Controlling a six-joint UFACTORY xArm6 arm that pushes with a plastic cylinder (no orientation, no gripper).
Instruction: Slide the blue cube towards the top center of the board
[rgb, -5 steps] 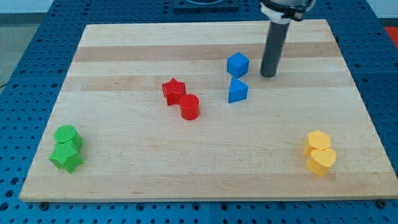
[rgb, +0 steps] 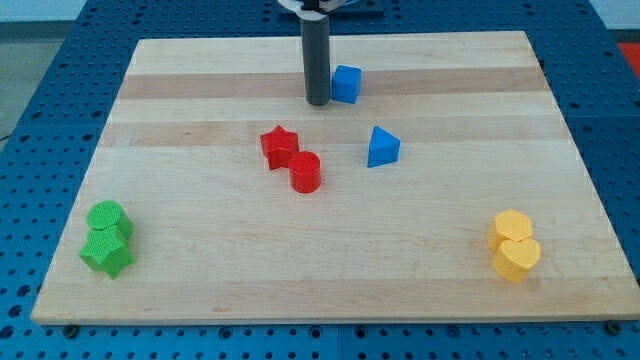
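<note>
The blue cube (rgb: 346, 83) sits on the wooden board (rgb: 200, 230) near the view's top centre. My tip (rgb: 318, 101) rests on the board just to the left of the cube, close to or touching its left side. A blue triangular block (rgb: 382, 147) lies below and to the right of the cube, apart from it.
A red star (rgb: 280, 146) and a red cylinder (rgb: 305, 172) sit together at mid-board. Two green blocks (rgb: 107, 237) are at the bottom left. Two yellow blocks (rgb: 515, 245) are at the bottom right.
The blue cube has moved up and to the left, away from the blue triangular block. My tip has gone from the cube's right side to its left side.
</note>
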